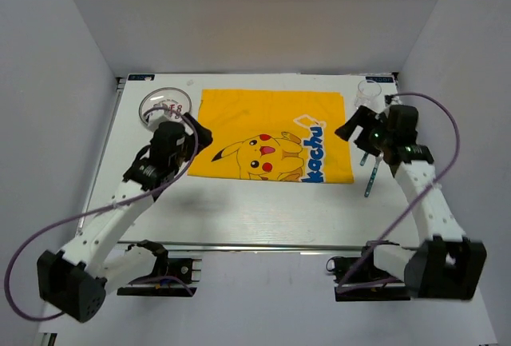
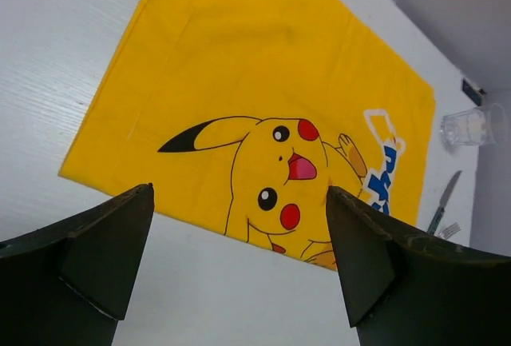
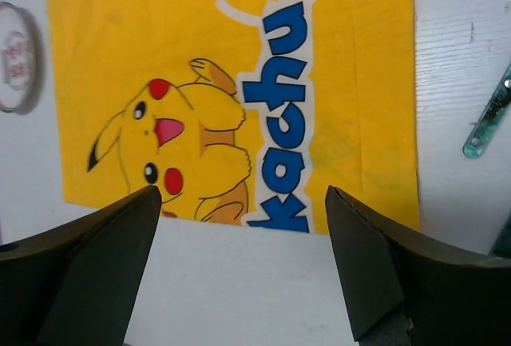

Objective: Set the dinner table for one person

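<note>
Left gripper (image 1: 197,136) and right gripper (image 1: 352,127) both spread and empty at the yellow cloth's (image 1: 263,114) ends; the tabletop (image 1: 255,210) beneath is rigid, fixed, ungraspable, while the far-left clear dish (image 1: 153,103) and far-right glass (image 1: 370,89) look fragile and slippery, so pinch their rims.

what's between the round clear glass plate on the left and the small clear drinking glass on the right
The yellow cartoon-printed cloth, spread flat on the white tabletop; the top external view shows it.

Left arm (image 1: 120,206), right arm (image 1: 427,202): jaws spread.
</note>
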Tool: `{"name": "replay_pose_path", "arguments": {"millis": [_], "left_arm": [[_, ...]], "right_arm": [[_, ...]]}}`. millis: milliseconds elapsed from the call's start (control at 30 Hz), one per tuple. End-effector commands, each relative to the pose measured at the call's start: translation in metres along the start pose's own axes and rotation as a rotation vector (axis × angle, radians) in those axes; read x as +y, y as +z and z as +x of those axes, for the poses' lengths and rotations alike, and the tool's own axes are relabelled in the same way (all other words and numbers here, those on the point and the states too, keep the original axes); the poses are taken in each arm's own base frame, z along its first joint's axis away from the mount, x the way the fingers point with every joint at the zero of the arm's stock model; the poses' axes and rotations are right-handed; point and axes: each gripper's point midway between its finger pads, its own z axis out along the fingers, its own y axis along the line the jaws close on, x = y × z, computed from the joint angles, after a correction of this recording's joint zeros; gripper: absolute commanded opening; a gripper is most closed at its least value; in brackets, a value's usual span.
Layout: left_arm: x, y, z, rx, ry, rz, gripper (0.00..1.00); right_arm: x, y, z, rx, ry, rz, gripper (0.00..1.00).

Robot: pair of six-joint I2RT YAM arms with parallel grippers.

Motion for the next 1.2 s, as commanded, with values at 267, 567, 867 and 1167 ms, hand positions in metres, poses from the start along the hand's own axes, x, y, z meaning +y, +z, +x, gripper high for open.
{"name": "replay_pose_path", "arguments": {"millis": [267, 567, 867, 1167], "left_arm": [[0.003, 0.122, 0.072, 0.355, 0.215, -0.337, 0.98], [0.042, 0.143, 0.136, 0.519, 0.211, -0.428, 0.98], [0.053, 0.139, 0.149, 0.545, 0.199, -0.433, 0.98], [0.047, 0.142, 0.136, 0.520, 0.194, -0.428, 0.98]], "right_arm": [[-0.018, 0.112, 0.043, 0.351, -0.146, 0.265, 0.89], [-0.053, 0.157, 0.071, 0.466, -0.230, 0.478, 0.89], [-0.059, 0.206, 0.055, 0.504, -0.263, 0.503, 0.89], [-0.051, 0.237, 0.034, 0.478, -0.267, 0.474, 0.89]]}}
